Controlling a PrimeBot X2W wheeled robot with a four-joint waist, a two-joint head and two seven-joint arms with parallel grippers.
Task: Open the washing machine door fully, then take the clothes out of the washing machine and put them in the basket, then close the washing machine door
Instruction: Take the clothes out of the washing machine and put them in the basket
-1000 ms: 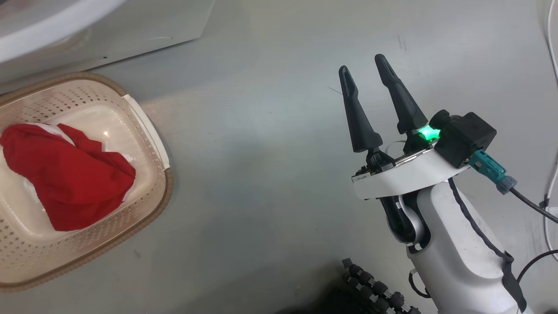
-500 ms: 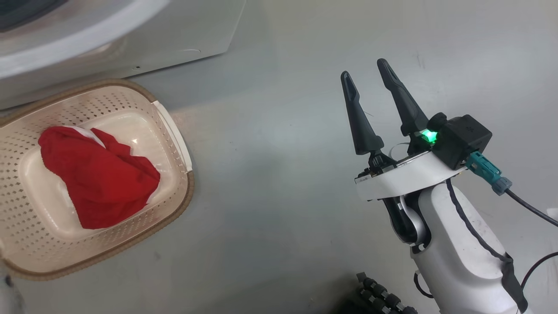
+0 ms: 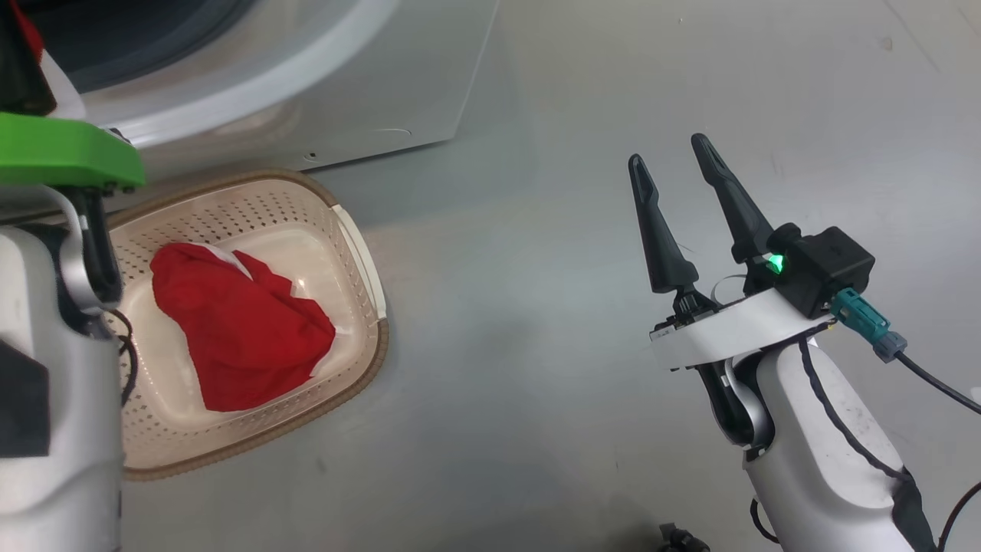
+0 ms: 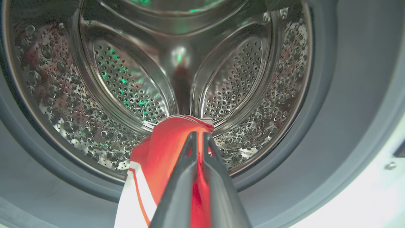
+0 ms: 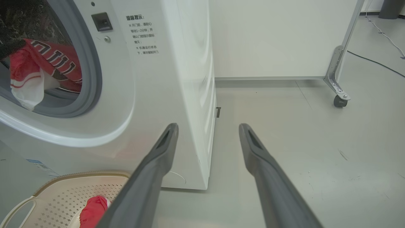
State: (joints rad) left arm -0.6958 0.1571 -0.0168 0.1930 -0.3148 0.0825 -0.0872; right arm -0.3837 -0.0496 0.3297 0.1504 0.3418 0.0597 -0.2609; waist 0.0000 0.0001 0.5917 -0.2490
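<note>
In the left wrist view my left gripper (image 4: 199, 136) is shut on the clothes, a red jersey with white stripes (image 4: 161, 152), at the mouth of the washing machine's steel drum (image 4: 126, 79). The right wrist view shows that jersey (image 5: 47, 66) hanging in the washing machine (image 5: 177, 79) opening. A plain red garment (image 3: 245, 337) lies in the cream basket (image 3: 372, 337) on the floor in front of the machine. My right gripper (image 3: 668, 151) is open and holds nothing, out over bare floor to the right of the basket. The washing machine door is out of view.
My left forearm (image 3: 46, 399) with its green wrist piece (image 3: 61, 149) stands over the basket's left side. A white panel on a castor (image 5: 338, 100) stands behind the machine to the right. A cable (image 5: 376, 61) runs over the grey floor there.
The head camera has turned, so the basket and machine sit further right in the picture and my left arm has come into it. The right gripper stays open.
</note>
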